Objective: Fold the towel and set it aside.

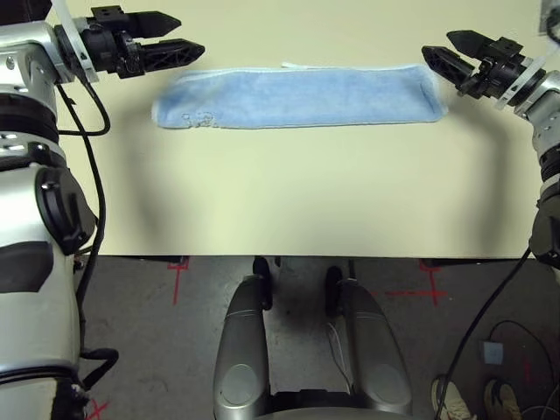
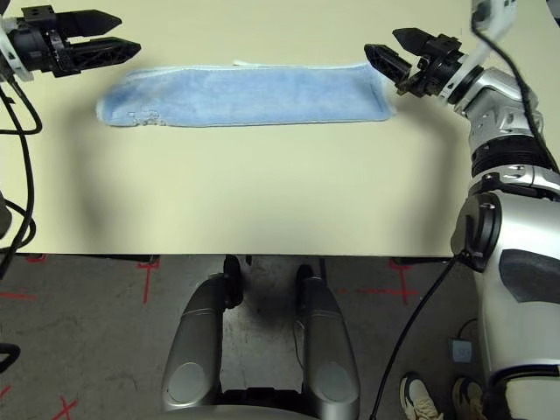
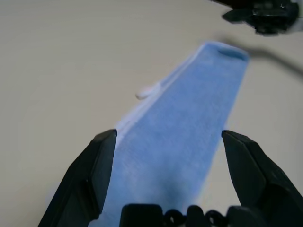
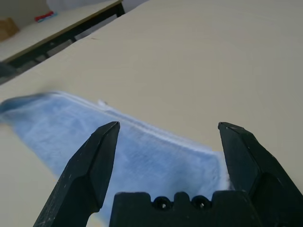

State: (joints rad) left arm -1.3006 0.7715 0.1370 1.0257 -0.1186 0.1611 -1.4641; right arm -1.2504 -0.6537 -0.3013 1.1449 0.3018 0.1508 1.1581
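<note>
Pale cream tabletop (image 1: 289, 201) up front, long folded light blue terry towel (image 1: 302, 96) lying across its far side, white loop (image 3: 147, 91) clearer from the left wrist, left gripper (image 1: 179, 39) and right gripper (image 1: 442, 51) level at either end, fingers spread, holding nothing.

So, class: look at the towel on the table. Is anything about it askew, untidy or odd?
Mostly neat: the towel lies folded into a long flat strip between the open left gripper and right gripper. One oddity: a small white tab pokes out past its far long edge.
</note>
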